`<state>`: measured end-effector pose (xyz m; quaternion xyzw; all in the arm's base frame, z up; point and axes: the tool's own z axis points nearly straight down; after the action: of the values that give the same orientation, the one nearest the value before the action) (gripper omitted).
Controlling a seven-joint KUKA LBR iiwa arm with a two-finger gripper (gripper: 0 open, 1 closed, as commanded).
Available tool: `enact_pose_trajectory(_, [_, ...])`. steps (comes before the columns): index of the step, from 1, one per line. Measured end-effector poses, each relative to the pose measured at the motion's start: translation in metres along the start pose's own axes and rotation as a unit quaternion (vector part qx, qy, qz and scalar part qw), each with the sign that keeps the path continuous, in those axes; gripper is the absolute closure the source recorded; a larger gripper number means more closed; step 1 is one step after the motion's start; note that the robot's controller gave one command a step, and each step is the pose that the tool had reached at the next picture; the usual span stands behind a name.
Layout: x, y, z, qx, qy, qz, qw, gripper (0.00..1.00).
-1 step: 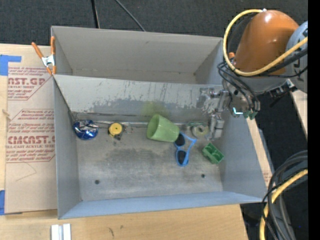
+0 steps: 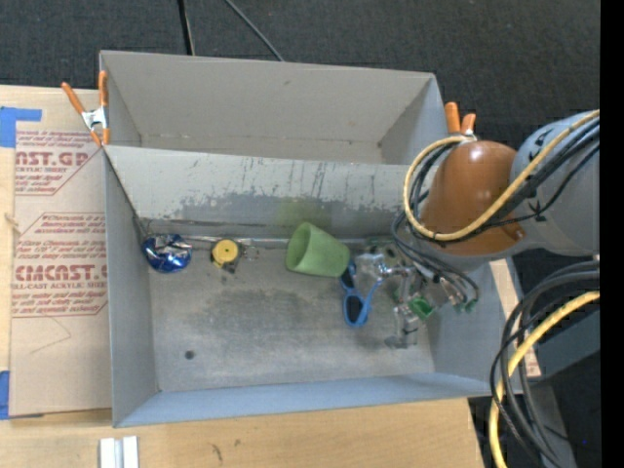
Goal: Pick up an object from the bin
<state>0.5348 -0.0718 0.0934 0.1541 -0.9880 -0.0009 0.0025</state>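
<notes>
The claw (image 2: pixel 403 310) hangs low near the bin's (image 2: pixel 292 393) right wall — wide or narrow I cannot tell — with the small blue loop (image 2: pixel 356 302) just beside it, lengthwise back-to-front, toward the green cup (image 2: pixel 316 251).

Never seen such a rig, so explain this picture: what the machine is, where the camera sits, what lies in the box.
A robot arm reaches in from the right; its brown cover and yellow cables belong to it. Its pincer hangs low at the right end of a grey metal bin. The one camera looks down from above, slightly sideways. In the bin lie a green cup on its side, a blue looped thing beside the pincer, a small yellow disc and a shiny blue thing. Whether the pincer holds anything cannot be told.
</notes>
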Motion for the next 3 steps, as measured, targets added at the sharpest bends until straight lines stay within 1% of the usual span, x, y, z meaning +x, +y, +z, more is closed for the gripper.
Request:
enact_pose_trajectory(1, [-0.002,0.0,-0.003,0.001,-0.0028,0.0,1.0,1.0])
enact_pose_trajectory(2, [0.017,-0.028,-0.15,0.004,-0.007,-0.039,0.9992,1.0])
enact_pose_trajectory(3, [0.018,-0.027,-0.145,0.002,-0.0039,-0.04,0.9992,0.0])
